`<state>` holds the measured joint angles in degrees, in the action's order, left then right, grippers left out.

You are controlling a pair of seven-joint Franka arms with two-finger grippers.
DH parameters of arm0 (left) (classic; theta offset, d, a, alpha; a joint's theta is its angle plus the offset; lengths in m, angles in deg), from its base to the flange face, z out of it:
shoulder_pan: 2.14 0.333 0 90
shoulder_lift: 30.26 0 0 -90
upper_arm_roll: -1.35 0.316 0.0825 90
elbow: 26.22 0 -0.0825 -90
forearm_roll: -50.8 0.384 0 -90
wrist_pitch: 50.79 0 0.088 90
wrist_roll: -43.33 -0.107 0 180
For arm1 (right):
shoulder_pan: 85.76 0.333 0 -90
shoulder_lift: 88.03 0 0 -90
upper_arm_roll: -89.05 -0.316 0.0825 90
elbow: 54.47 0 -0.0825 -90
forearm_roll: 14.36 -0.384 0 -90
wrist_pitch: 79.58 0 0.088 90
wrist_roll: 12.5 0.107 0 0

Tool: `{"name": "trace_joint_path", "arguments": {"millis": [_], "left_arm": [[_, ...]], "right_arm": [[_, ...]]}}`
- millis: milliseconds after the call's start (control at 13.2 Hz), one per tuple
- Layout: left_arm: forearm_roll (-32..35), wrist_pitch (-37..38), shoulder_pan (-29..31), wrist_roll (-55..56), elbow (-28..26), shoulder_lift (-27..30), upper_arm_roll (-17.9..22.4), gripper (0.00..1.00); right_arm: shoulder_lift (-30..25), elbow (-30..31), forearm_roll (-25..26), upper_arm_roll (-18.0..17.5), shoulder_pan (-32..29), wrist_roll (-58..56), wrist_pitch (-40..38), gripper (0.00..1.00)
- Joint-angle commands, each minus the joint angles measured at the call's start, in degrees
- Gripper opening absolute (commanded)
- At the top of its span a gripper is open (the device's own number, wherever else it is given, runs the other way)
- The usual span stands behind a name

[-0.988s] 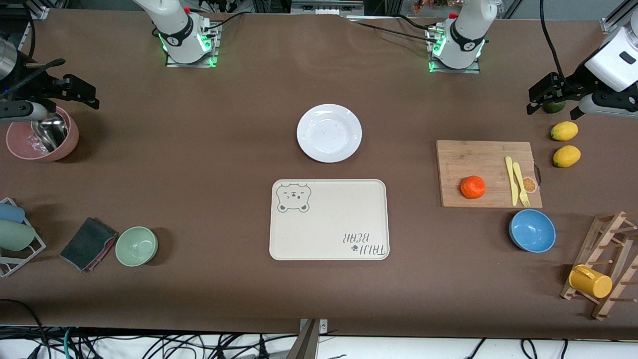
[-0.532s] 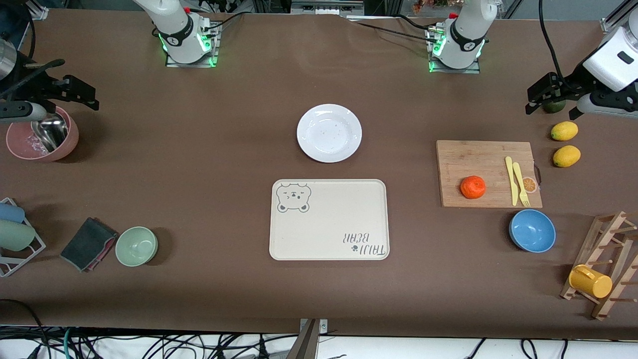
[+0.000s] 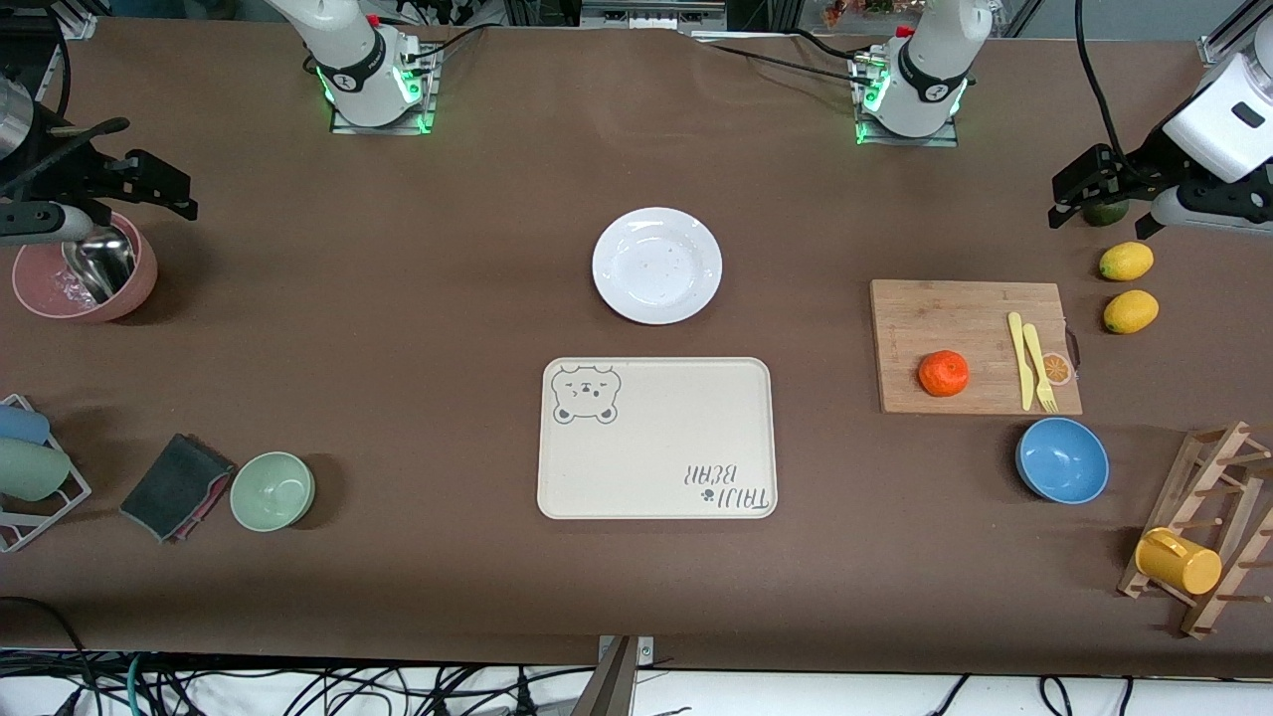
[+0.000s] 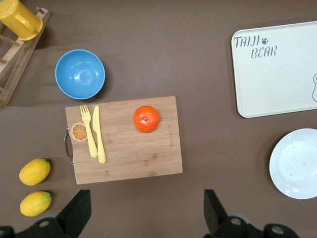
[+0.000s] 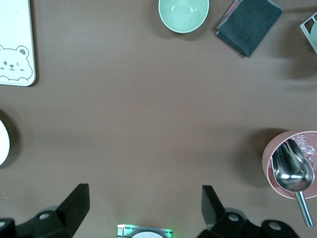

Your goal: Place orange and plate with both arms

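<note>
At the left edge of the front frame, the right hand (image 3: pixel 149 189) hangs over the pink bowl (image 3: pixel 85 273), fingers spread wide and holding nothing; this arm waits. At upper centre the plate (image 3: pixel 656 265) lies bare on the counter (image 3: pixel 398 298), just above the beige tray (image 3: pixel 656 438), which sits empty in the middle, probably as the destination for both items. Right of centre, the orange (image 3: pixel 943 373) rests on the cutting board (image 3: pixel 970 343), beside the yellow cutlery (image 3: pixel 1031 361). At the upper right edge, the left hand (image 3: pixel 1104 199) hovers over the dark green fruit (image 3: pixel 1106 211), wide open and empty, well apart from the orange.
</note>
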<state>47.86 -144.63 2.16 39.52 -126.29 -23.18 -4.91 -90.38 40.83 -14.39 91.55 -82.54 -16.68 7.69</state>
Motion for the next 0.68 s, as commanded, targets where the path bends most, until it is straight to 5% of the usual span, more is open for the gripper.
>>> {"name": "trace_joint_path", "arguments": {"millis": [0,608], "left_arm": [[0.39,1.03,0.01,-0.93,1.63,-0.66,-0.24,1.0],[0.04,0.76,-0.07,-0.76,1.72,-0.84,-0.76,1.0]], "right_arm": [[-1.35,1.12,-0.06,-0.21,-0.23,0.41,0.62,1.0],[-1.35,1.12,-0.06,-0.21,-0.23,0.41,0.71,1.0]]}}
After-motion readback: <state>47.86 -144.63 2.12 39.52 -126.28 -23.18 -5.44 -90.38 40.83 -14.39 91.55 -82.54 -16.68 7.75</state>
